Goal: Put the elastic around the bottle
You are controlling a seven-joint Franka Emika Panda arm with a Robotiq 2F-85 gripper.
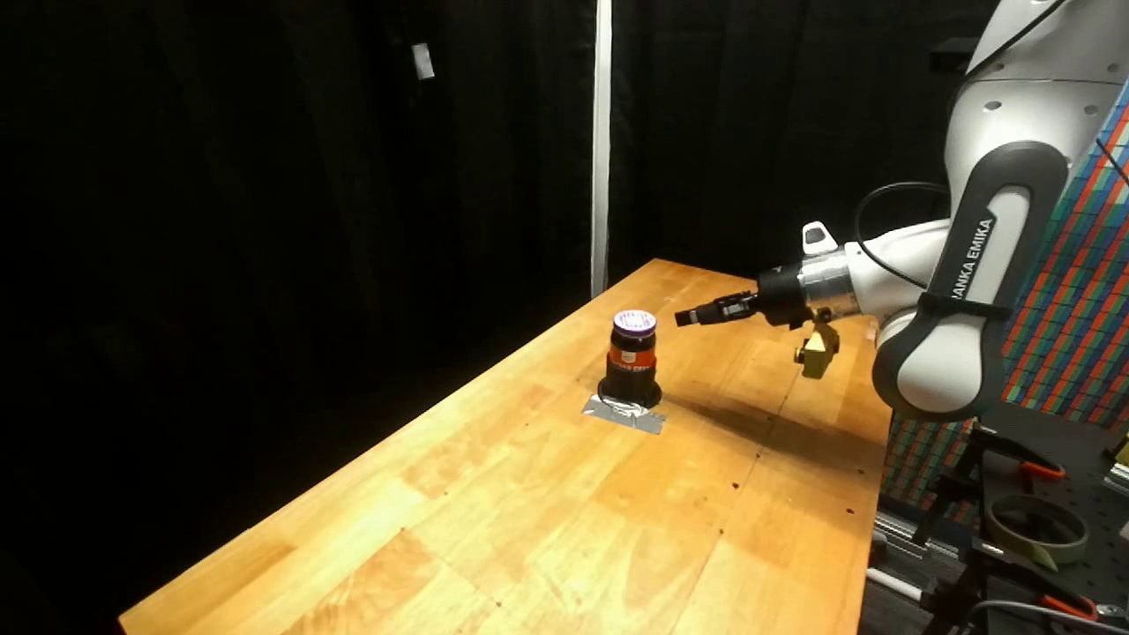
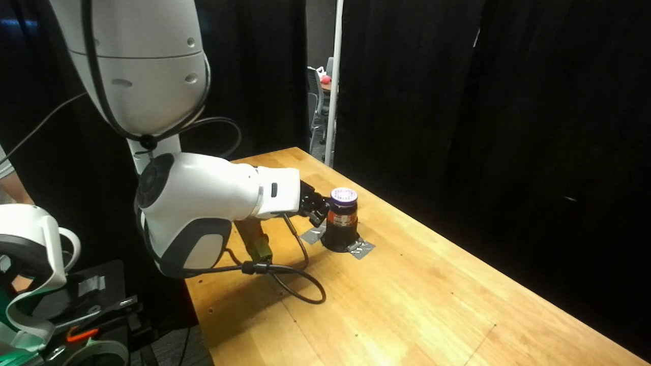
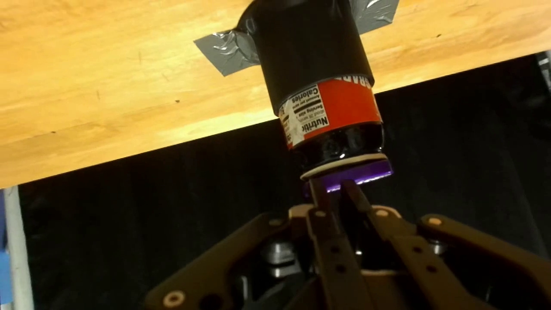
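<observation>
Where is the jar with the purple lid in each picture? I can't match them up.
In an exterior view: the jar is just right of centre, left of the robot's gripper.
In an exterior view: the jar is just right of centre, right of the gripper.
In the wrist view: the jar is right of centre, purple lid toward the bottom.
Shared landmark: grey tape at the black holder's foot.

Worktop (image 1: 494, 529): wooden, brightly lit, below the fingers (image 1: 687, 317). Black curtains (image 1: 309, 220) ahead of them. Pale upright pole (image 1: 601, 150) beyond the fingers. In an exterior view: chair (image 2: 315, 84) farther off, through a gap in the curtains.
</observation>
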